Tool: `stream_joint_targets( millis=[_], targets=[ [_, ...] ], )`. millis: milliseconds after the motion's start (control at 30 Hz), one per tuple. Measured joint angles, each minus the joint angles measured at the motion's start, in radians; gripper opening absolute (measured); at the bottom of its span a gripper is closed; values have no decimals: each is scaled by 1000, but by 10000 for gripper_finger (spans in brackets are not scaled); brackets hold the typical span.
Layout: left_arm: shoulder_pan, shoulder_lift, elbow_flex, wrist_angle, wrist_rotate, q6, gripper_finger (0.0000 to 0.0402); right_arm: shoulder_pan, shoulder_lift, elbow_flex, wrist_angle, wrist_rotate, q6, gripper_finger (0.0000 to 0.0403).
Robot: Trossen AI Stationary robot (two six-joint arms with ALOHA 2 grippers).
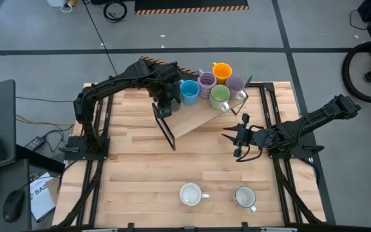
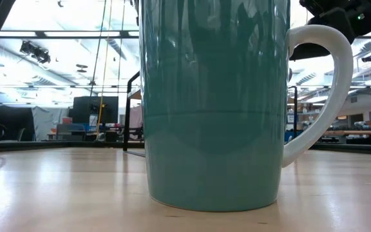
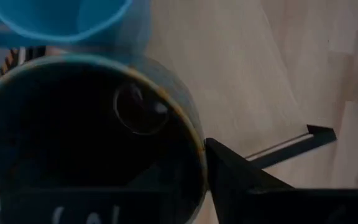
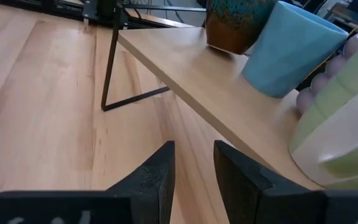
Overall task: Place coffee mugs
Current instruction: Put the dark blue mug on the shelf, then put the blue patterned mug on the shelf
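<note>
Upper centre of the high view: left gripper [image 1: 165, 98] poised right over the dark brown glazed mug [image 3: 92, 124] at the left end of the raised wooden shelf [image 1: 192, 119]. Cannot tell whether clamped on it. Lined up alongside to fill the shelf: blue mug [image 1: 189, 91], purple mug [image 1: 207, 82], orange mug [image 1: 221, 71], green mug [image 1: 219, 96]. Right of centre, right gripper [image 1: 235, 137] waiting well above the table [image 1: 140, 174], fingers slightly apart, empty. Two mugs [image 1: 190, 193] at lower centre, likely not yet shelved.

the worktop [image 1: 140, 174] is pale blond wood with plank lines. on the light wooden shelf [image 1: 192, 118] stand a blue mug [image 1: 189, 92], two purple mugs [image 1: 207, 82], an orange mug [image 1: 221, 71] and a green mug [image 1: 219, 96]. two mugs [image 1: 190, 194] sit apart. the dark mug [image 4: 235, 22] shows brown with mottled teal glaze.
</note>
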Motion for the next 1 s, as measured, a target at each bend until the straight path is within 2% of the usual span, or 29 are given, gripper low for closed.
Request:
stream_joint_targets(
  millis=[200,400,733,1000],
  targets=[
    [-13,0,0,17,-22,0,109,0,0,0,9,-15,3,116],
    [-13,0,0,21,-20,-4,132,0,0,0,11,-19,3,116],
    [-29,0,0,28,-23,22,137,0,0,0,10,-19,1,116],
    [-36,0,0,71,-22,-47,137,0,0,0,11,-19,3,116]
  ],
)
